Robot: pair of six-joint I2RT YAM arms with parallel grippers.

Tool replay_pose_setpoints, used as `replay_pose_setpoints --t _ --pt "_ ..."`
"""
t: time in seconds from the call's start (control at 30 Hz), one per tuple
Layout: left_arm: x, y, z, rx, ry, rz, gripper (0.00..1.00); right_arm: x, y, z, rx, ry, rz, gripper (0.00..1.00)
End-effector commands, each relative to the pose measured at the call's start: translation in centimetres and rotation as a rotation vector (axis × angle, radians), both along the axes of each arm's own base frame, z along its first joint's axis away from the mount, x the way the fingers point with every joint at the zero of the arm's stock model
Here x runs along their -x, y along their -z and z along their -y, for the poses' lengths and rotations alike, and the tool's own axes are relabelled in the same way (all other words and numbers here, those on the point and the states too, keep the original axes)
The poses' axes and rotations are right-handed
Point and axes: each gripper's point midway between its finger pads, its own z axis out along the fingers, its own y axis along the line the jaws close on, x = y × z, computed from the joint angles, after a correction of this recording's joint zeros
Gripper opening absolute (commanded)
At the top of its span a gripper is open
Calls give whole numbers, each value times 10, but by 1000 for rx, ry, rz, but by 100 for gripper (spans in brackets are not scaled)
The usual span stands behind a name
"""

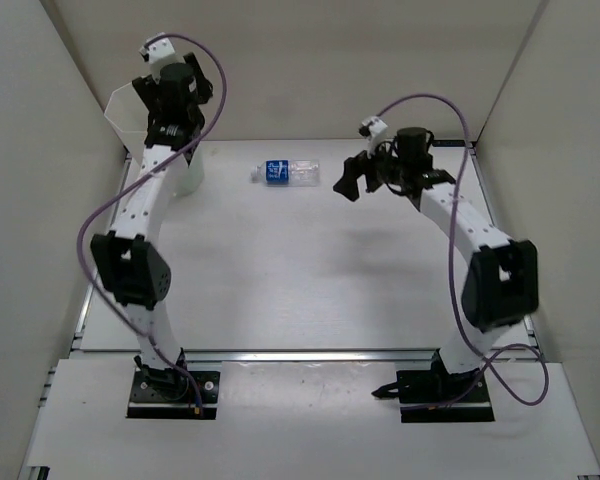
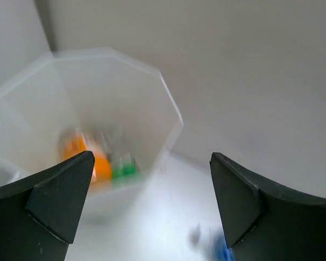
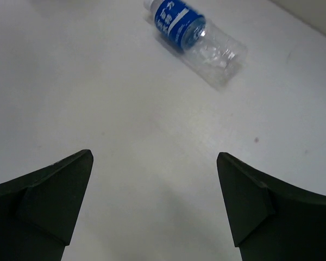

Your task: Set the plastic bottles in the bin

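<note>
1. The right pincer [image 3: 155, 157] is spread wide and holds nothing. It points down at bare bench [image 1: 300, 270]. The blue-label bottle [image 3: 193, 32] lies on its side ahead of the fingertips, not between them.
2. This bottle sits near the far edge of the bench, about midway along it, with the right pincer just to its right.
3. Risk: the bottle is round and lying flat, so a finger touching it off-centre would likely roll it away. Its thin clear wall may also buckle and slip out of a hard squeeze.
4. The left pincer [image 2: 152, 157] is also wide apart and empty. It hangs above the mouth of the bin [image 2: 171, 109], which stands at the bench's far left corner.
5. A blurred orange bottle [image 2: 100, 166] and green bottle [image 2: 124, 169] lie at the bin's bottom. Other contents are too blurred to name.
6. Risk: the bin looks light, and the left forearm crosses close in front of it, so a careless pull-back could tip it. If the right arm carries the bottle there while the left arm is over the rim, the two could collide.
7. Pose: the left arm rises from its base, elbow bent, reaching to the far left corner. The right arm arches forward and inward, with its wrist tilted down toward the bottle.
</note>
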Motion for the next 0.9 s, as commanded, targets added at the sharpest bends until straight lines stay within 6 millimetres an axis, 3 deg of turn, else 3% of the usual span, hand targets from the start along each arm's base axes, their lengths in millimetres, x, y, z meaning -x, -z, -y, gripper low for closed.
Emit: replay_pose_setpoints --t 0.0,0.03,0.07,0.1,0.13,0.17,0.2,0.23,0.27,0.3,0.33,0.37,0.4,0.43,0.47,0.53,0.7,0.87 --pt "81 13 87 77 360 -156 98 -39 34 -12 115 -154 24 95" --pt "102 33 110 50 417 -221 98 -53 18 -13 132 -188 73 96" --pt "122 41 123 59 469 -270 99 -76 24 -11 143 -179 49 96" --pt "142 64 132 87 521 -345 99 -100 21 -16 146 -196 81 96" --pt "159 97 146 120 605 -436 99 -106 57 -19 148 -232 -1 96" --pt "171 102 145 165 625 -444 99 -118 33 -26 144 -243 42 95" --pt "188 124 148 209 663 -493 99 -141 38 -28 143 -246 64 96" --pt "200 149 141 224 651 -562 99 -145 72 -33 148 -265 -1 96" --pt "209 159 136 264 645 -587 99 -156 46 -38 146 -263 61 96" --pt "218 165 134 290 639 -615 99 -165 55 -44 148 -280 73 97" --pt "225 180 127 308 628 -652 98 -172 79 -46 147 -281 55 97" --pt "233 192 124 350 616 -671 98 -177 63 -50 140 -286 106 98" --pt "236 191 123 378 621 -651 99 -180 74 -52 134 -288 102 98" --pt "242 204 125 412 635 -684 99 -180 88 -53 132 -285 69 99" --pt "248 214 121 418 631 -710 99 -182 80 -56 123 -293 102 99" --pt "253 220 114 417 611 -735 99 -176 101 -64 122 -310 75 99" --pt "260 237 94 423 539 -776 99 -177 99 -93 115 -364 175 99" --pt "269 247 68 419 459 -816 99 -180 124 -108 128 -376 172 99"
